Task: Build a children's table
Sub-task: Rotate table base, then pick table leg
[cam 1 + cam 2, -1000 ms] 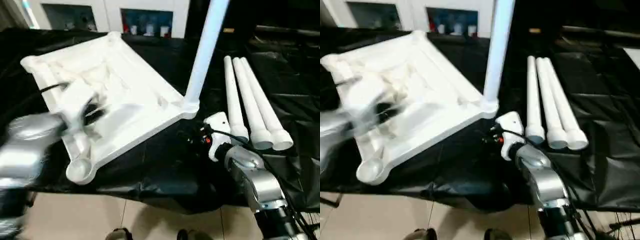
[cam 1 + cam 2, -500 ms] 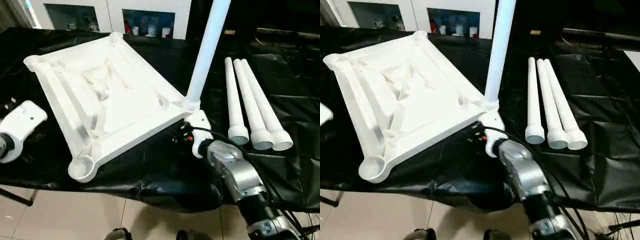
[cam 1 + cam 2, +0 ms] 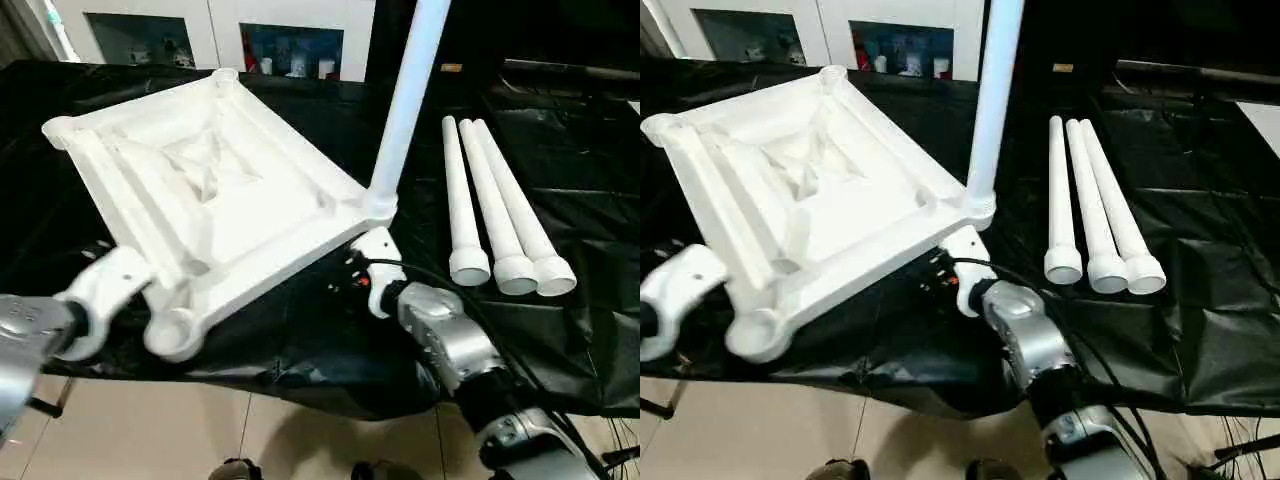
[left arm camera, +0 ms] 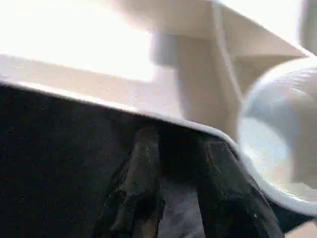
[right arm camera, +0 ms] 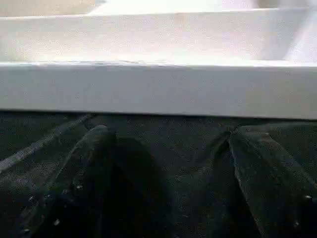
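While my left gripper (image 4: 171, 148) swung back in, seemingly half-closed on nothing, at the tabletop (image 3: 215, 190) near corner, my right gripper (image 5: 166, 144) crept under its edge, fingers apart.

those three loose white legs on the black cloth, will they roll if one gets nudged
Probably, yes. The three loose legs are round tapered tubes lying side by side on the black cloth, so a nudge likely rolls one, curving toward its thin end. The open hollow ends suggest they are light. The wrinkled cloth may slow them.

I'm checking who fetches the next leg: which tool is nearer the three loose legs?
Right. The right tool sits at the tabletop corner beside the loose legs; the left tool is across the tabletop, far from them.
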